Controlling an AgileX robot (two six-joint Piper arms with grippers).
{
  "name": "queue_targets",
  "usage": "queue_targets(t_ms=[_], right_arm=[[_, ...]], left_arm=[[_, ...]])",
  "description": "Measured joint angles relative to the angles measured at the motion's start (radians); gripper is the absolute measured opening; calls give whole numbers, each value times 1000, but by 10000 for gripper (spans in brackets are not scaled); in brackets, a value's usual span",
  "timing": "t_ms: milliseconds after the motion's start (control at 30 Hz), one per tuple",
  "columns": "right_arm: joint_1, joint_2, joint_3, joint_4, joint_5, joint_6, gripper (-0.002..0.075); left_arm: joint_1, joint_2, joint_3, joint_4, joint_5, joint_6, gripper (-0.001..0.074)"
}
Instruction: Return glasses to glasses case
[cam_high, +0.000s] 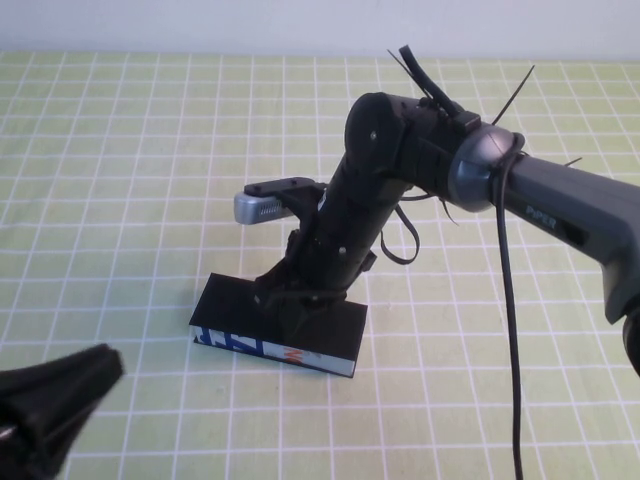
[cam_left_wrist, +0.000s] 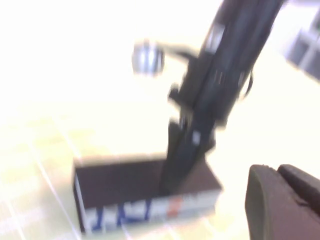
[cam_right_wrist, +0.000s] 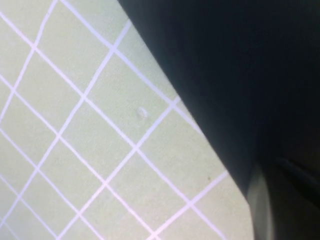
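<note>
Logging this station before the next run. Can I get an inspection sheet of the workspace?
Surface: green cloth with white grid, flat.
Job's things: glasses case lies shut at the table's middle, printed edge toward the robot; glasses not seen.
Clutter: nothing seen.
End effectors: right end effector pressed down on the case lid; left end effector moving near the robot's left, off the case.
Cables: black cable hangs from the right arm; loose zip-tie ends.
Surroundings: pale wall.

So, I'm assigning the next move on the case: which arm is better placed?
Right. The right gripper is down on top of the glasses case, while the left gripper is raised at the near left, off the case.
</note>
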Motion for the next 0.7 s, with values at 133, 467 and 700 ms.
queue_targets(t_ms=[133, 467, 700], right_arm=[[9, -30, 8, -2, 0, -7, -11], [15, -400, 97, -85, 0, -11, -11], [15, -769, 359, -110, -48, 28, -11]], left_arm=[[0, -215, 29, 23, -65, 21, -2], [0, -499, 270, 17, -359, 50, -2], [0, -501, 288, 10, -358, 75, -2]])
